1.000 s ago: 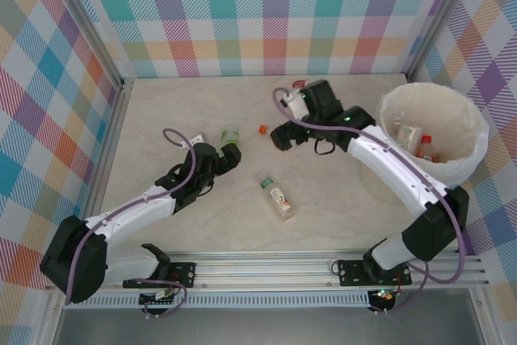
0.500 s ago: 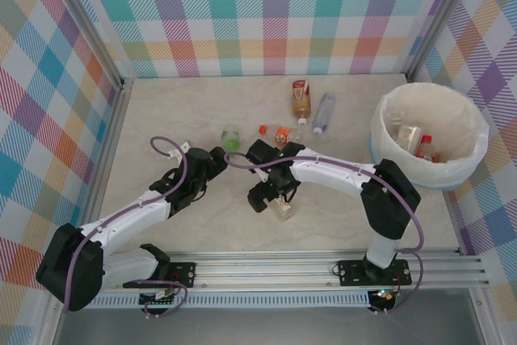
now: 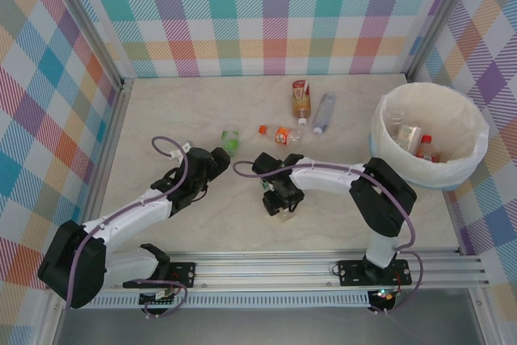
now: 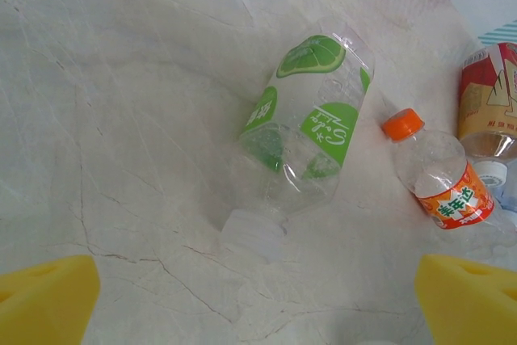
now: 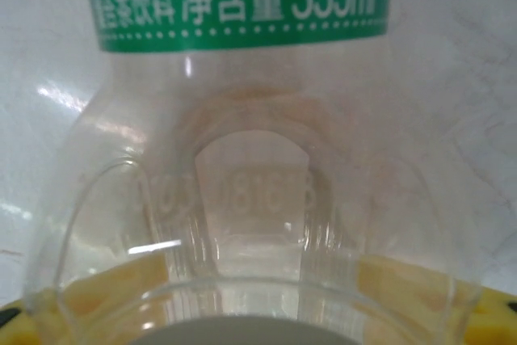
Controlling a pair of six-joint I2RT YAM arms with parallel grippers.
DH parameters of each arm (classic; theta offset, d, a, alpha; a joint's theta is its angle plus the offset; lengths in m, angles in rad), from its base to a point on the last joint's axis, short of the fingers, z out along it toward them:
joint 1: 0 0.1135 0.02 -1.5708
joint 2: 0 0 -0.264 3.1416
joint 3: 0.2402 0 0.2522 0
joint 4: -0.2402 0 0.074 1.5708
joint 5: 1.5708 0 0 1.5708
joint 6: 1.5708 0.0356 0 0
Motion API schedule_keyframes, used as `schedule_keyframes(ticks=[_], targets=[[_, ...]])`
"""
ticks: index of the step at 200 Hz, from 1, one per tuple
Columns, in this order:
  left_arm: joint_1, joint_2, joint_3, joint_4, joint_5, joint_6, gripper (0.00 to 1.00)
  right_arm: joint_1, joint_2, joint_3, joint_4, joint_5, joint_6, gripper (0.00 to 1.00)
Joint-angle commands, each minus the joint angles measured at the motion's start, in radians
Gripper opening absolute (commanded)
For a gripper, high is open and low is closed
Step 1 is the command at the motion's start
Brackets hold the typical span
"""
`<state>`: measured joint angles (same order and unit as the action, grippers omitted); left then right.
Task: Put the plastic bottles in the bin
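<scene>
Right claw (image 3: 280, 197) is down low on the table (image 3: 161, 111), well to the left of the bin (image 3: 456, 169), set over a clear bottle with a green band (image 5: 242, 159). Through its wrist camera the bottle lies right between the yellow pads (image 5: 494, 306), which stand far apart at its two sides. Whether they press on it I cannot tell. The band reads 335ml.

Left claw (image 3: 216, 157), farther from the bin than the right one, hangs wide open with nothing in it, its yellow tips (image 4: 44, 300) spread to either side. Just ahead of it, on the bin's side, the lime-label bottle (image 4: 303, 131) lies flat with its pale cap toward the claw.

Closer to the bin comes the orange-label bottle (image 3: 280, 134), orange cap pointing away from the bin. Closer again are a tan-label bottle (image 3: 300, 99) and a bluish clear bottle (image 3: 323, 111), lying near each other — all three on the table, outside the bin and to its left.

The bin itself stands upright, with a white bag folded over the rim and a pale blue band showing low on its left wall. Inside it I can make out at least two bottles — a clear one (image 3: 408, 135) and a red-capped one (image 3: 426, 145) beside it.
</scene>
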<state>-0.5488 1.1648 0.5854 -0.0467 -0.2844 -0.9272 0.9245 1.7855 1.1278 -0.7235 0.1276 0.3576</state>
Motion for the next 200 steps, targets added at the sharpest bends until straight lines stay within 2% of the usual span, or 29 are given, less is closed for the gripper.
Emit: schedule_keyframes(ticks=[1, 23, 59, 114, 166, 188, 200], targets=[[0.016, 0.010, -0.004, 0.028, 0.005, 0.003, 1.00, 0.002, -0.080, -0.033, 0.084, 0.060, -0.002, 0.55], [0.017, 0.015, -0.001, 0.031, 0.006, -0.001, 1.00, 0.001, -0.146, -0.064, 0.121, 0.099, -0.034, 0.46], [0.020, 0.023, 0.001, 0.031, 0.010, -0.002, 1.00, -0.001, -0.251, -0.092, 0.156, 0.159, -0.085, 0.46], [0.023, 0.018, 0.000, 0.031, 0.017, -0.003, 1.00, -0.071, -0.487, -0.171, 0.314, 0.134, -0.089, 0.42], [0.024, 0.014, -0.008, 0.036, 0.017, -0.005, 1.00, -0.161, -0.704, -0.089, 0.275, 0.155, -0.266, 0.40], [0.024, 0.019, -0.010, 0.047, 0.020, -0.015, 1.00, -0.224, -0.772, -0.042, 0.273, 0.211, -0.364, 0.40], [0.024, 0.024, -0.013, 0.053, 0.025, -0.021, 1.00, -0.262, -0.802, -0.018, 0.299, 0.283, -0.432, 0.39]])
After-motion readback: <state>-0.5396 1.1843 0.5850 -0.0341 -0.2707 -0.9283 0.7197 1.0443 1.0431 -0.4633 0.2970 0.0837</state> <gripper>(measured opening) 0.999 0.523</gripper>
